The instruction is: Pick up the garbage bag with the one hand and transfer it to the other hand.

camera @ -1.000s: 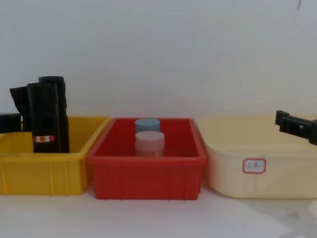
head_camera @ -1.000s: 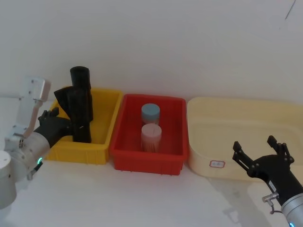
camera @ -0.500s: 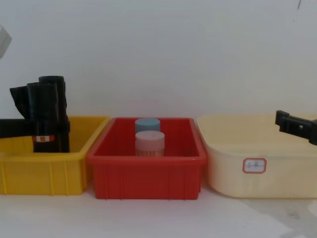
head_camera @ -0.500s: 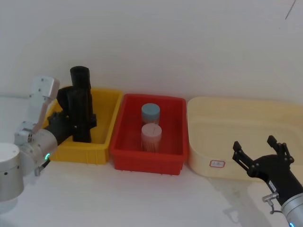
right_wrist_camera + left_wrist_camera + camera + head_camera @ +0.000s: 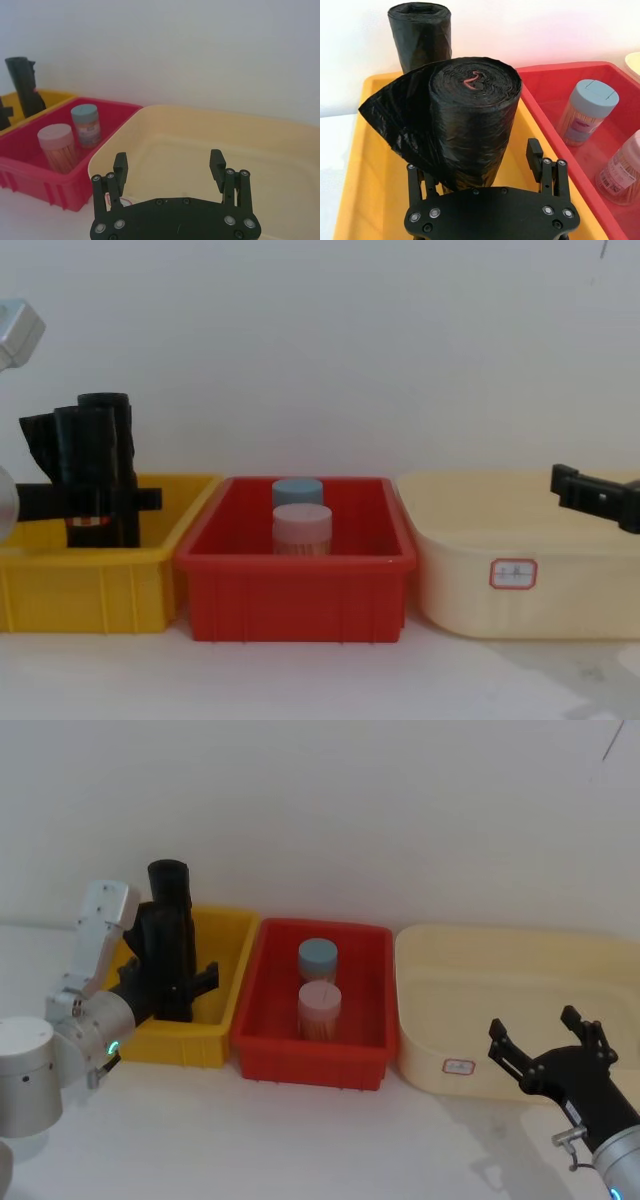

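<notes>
The left pincer [image 5: 474,160], released, straddles the thick black garbage-bag roll [image 5: 470,115], which stands upright in the yellow plastic bin [image 5: 350,200] with a loose flap at one side. Just behind it stands a slimmer black roll [image 5: 420,35]. Beyond one finger is the red plastic bin [image 5: 545,72] with two lidded jars [image 5: 585,112]. The right pincer [image 5: 168,160] hangs released, well apart.

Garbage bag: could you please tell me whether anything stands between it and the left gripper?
Nothing visible does. The left gripper has its open jaws either side of the garbage bag in the yellow bin; the slimmer roll stands behind the bag. The right gripper hovers by the cream bin.
</notes>
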You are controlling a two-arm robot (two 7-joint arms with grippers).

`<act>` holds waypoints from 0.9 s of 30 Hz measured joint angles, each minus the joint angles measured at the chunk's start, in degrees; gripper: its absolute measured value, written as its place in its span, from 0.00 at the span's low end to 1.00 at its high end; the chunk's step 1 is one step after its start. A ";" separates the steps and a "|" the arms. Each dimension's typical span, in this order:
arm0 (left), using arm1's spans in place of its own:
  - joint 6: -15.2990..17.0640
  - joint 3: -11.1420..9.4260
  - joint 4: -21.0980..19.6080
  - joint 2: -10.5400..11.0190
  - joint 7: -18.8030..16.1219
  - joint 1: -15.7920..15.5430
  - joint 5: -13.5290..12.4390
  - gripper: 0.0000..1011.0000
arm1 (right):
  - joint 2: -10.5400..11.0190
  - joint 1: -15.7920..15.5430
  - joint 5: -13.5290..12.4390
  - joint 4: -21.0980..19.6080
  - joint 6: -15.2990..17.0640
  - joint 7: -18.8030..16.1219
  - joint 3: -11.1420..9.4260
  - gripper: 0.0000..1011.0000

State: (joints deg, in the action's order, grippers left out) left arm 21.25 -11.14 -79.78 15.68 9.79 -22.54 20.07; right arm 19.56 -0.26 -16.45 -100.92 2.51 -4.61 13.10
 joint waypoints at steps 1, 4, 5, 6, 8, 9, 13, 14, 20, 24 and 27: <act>-0.02 -0.02 0.09 -0.03 0.08 -0.06 0.01 0.99 | 0.10 0.25 0.00 0.16 0.19 -0.25 0.08 0.99; -0.10 -0.09 0.38 -0.13 0.30 -0.26 0.05 0.99 | 0.45 1.47 -0.06 0.90 1.21 -1.45 0.45 0.99; -0.12 -0.11 0.50 -0.16 0.38 -0.34 0.06 0.99 | 0.53 1.84 -0.07 1.17 1.50 -1.80 0.57 0.99; -0.12 -0.11 0.50 -0.16 0.38 -0.34 0.06 0.99 | 0.73 2.88 -0.08 1.85 2.25 -2.69 0.92 0.99; -0.15 -0.16 0.65 -0.21 0.51 -0.46 0.08 0.99 | 0.97 4.49 -0.09 2.85 3.51 -4.10 1.57 0.99; -0.16 -0.17 0.71 -0.23 0.54 -0.48 0.08 0.99 | 1.03 5.04 -0.09 3.23 3.88 -4.52 1.80 0.99; -0.20 -0.23 0.96 -0.30 0.73 -0.64 0.11 0.99 | 1.16 8.69 0.15 5.66 6.17 -6.91 3.30 0.99; -0.21 -0.25 1.03 -0.32 0.77 -0.68 0.12 0.99 | 1.08 10.39 0.35 6.83 7.01 -7.77 4.09 0.99; -0.26 -0.28 1.22 -0.36 0.92 -0.80 0.16 0.99 | 0.35 15.45 1.04 9.89 10.08 -10.60 6.26 0.99; -0.28 -0.30 1.28 -0.37 0.95 -0.84 0.16 0.99 | -0.21 18.30 1.26 11.69 11.89 -12.32 7.47 0.99; -0.30 -0.32 1.32 -0.38 0.99 -0.88 0.16 0.99 | -0.83 20.80 1.22 13.11 13.42 -13.75 8.45 0.99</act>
State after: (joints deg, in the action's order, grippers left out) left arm 20.96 -11.46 -78.46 15.29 10.78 -23.41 20.23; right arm 18.74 20.54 -15.23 -87.81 15.93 -18.36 21.55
